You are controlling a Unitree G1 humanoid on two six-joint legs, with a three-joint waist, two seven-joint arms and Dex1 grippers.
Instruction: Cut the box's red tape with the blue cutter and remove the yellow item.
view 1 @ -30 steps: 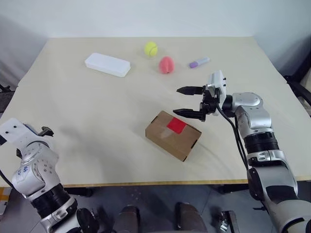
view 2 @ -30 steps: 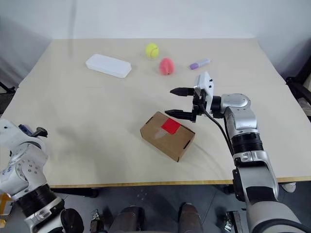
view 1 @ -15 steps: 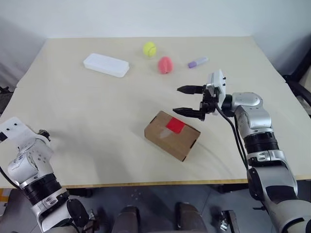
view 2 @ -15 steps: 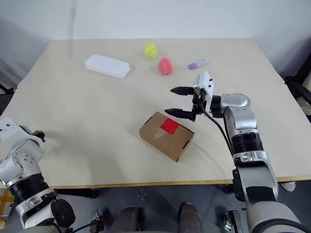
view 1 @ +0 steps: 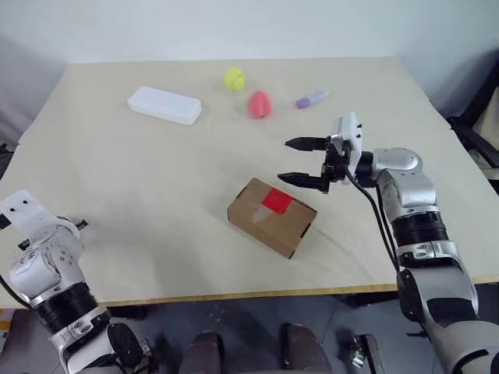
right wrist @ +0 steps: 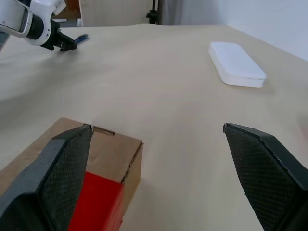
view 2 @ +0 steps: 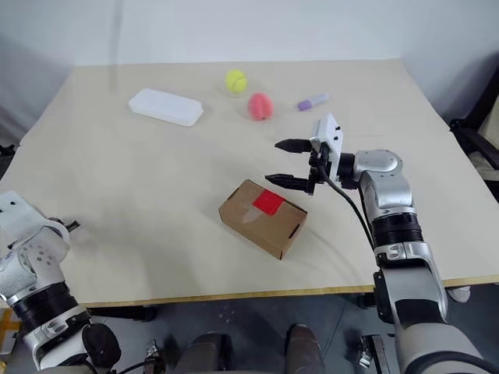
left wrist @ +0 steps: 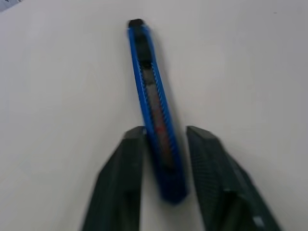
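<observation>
Fingers of left gripper closing around blue cutter on desk — right gripper wide open, empty, above box.

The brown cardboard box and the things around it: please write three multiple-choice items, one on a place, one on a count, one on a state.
1. Where is the red tape patch?
A. on the top face of the brown cardboard box
B. on the flat white plastic case
C. on the bare table

2. How many round items lie at the far side of the table?
A. one
B. two
C. four

3. How does the right claw stand?
A. shut on the box
B. open, holding nothing
C. shut on the lavender marker

Answers:
1 A, the red patch sits on the carton's upper face.
2 B, a yellow-green tennis ball and a pink ball.
3 B, its two black fingers stand wide apart beside the box, with nothing between them.
</observation>
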